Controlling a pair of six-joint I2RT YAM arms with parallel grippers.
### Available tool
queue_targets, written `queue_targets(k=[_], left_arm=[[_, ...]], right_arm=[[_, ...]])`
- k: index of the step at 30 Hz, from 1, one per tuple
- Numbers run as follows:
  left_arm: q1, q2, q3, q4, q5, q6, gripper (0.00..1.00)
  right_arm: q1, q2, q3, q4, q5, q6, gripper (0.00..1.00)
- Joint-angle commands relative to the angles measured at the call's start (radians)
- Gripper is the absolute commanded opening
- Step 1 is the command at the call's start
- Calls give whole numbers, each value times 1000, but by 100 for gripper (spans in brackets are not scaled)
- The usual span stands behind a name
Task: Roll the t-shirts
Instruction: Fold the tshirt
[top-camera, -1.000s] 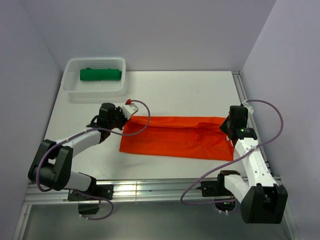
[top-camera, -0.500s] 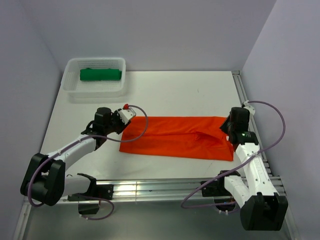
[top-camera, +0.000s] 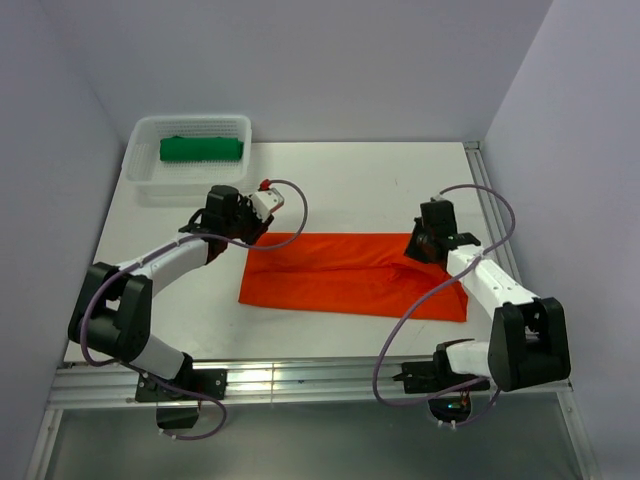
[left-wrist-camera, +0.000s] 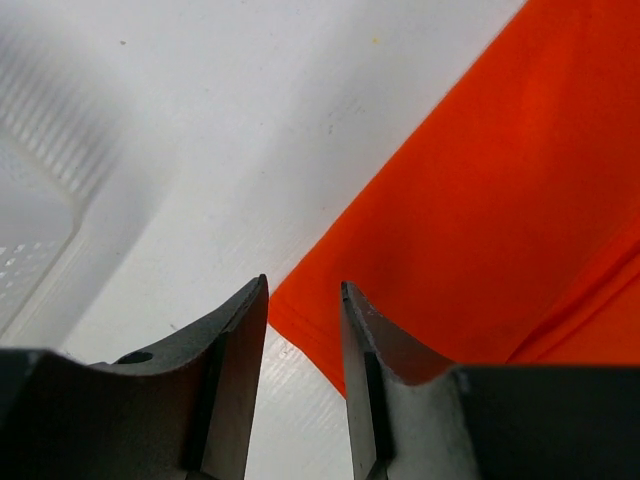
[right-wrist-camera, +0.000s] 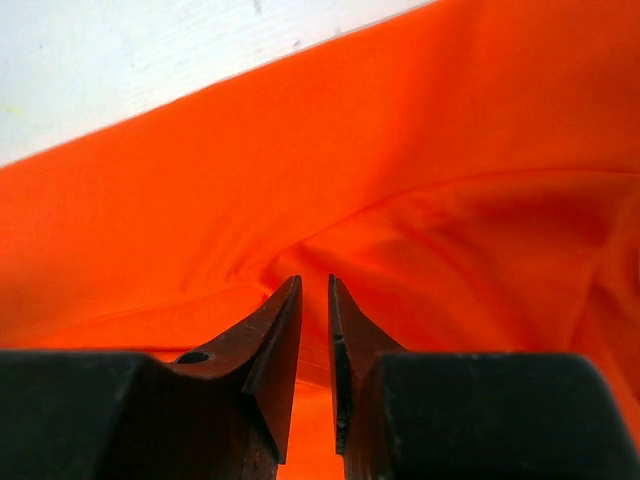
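Currently orange t-shirt (top-camera: 340, 275) flat on table (top-camera: 350, 190), long axis left-right. Left gripper (left-wrist-camera: 303, 285) over its far-left corner, jaws parted, empty. Right gripper (right-wrist-camera: 314, 282) over its far-right end, jaws barely parted, nothing pinched. Each arm nearer own end.

This is a robotics lab test cell: two white-and-black jointed robot arms, the left arm (top-camera: 160, 265) and the right arm (top-camera: 495, 285), trail loose purple-grey cables (top-camera: 400, 330) and are bolted to a silver aluminium slotted rail (top-camera: 300, 375) along the 6 o'clock edge of a flat white table (top-camera: 350, 190). Plain, pale lavender panel walls (top-camera: 300, 60) box the table in at 9, 12 and 3 o'clock. The table bears staged items, an orange-red cloth t-shirt (top-camera: 350, 280) spread flat at the centre and a white plastic mesh basket (top-camera: 135, 160) at 11 o'clock holding a rolled green cloth t-shirt (top-camera: 200, 149).
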Motion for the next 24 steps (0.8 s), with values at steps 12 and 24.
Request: queue_targets(k=[12,24], left_arm=[[-27,-1,-1,-6,8,-10,40],[-42,27,28,-32,-12,-2,40]], right_arm=[[200,51,-104,29,75,199,4],[251,35,-85,17,120,244,0]])
